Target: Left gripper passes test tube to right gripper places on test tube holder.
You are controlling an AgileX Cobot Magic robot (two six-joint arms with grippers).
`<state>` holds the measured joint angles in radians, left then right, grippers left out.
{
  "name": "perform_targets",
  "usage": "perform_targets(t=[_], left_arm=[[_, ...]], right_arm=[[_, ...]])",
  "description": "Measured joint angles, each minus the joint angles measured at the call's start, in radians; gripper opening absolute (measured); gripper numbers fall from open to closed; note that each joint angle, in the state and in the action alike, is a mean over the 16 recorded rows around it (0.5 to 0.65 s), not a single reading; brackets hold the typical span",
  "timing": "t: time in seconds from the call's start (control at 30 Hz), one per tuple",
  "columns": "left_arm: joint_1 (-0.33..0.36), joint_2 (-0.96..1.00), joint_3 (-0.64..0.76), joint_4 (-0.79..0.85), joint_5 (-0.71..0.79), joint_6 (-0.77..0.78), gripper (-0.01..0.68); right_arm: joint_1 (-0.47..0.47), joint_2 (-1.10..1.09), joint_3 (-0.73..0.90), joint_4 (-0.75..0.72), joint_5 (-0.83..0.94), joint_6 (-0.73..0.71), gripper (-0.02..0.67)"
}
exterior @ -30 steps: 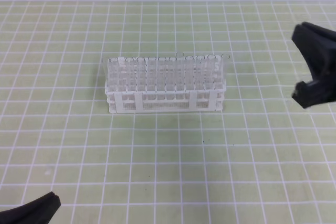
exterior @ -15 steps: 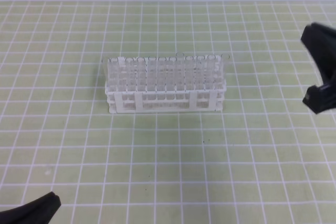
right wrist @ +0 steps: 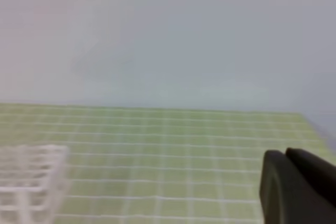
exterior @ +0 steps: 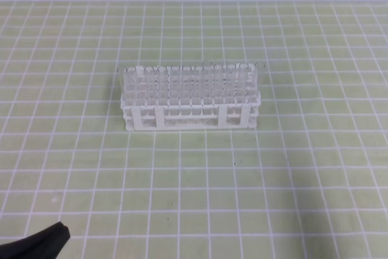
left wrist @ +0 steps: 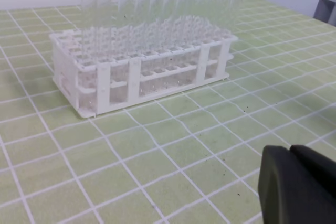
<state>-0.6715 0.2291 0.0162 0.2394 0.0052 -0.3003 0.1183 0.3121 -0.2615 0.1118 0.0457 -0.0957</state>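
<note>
A: The table [exterior: 291,198] is a green grid mat; the test tube holder [exterior: 191,98] stands upright at centre, tubes along its six-o'clock row, presumably where both arms reach.

B: The left gripper [exterior: 36,245] sits at seven o'clock, the right gripper [right wrist: 299,187] off the overhead view; neither one's jaws are readable. No loose test tube shows.

The thick black right gripper [right wrist: 299,187], which a second ago hung at the right edge of the green gridded mat [exterior: 194,180] in the high view and slid further out half a second ago, is now gone from that view altogether. Only its own wrist camera catches it, a blurred black finger in the lower right corner.
</note>
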Motion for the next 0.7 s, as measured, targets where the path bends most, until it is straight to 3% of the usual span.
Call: perform_targets(t=[0.27,0.7], left_arm=[[0.0,-0.001,-0.002,0.0,0.006,0.0,-0.002],[0.0,0.001,0.001,0.0,0.007,0.0,-0.002]], right_arm=[[-0.131,-0.242,0.17,0.009,0.03,-0.001,-0.015],[-0.143,-0.33,0.262,0.045,0.081,0.001,-0.016]])
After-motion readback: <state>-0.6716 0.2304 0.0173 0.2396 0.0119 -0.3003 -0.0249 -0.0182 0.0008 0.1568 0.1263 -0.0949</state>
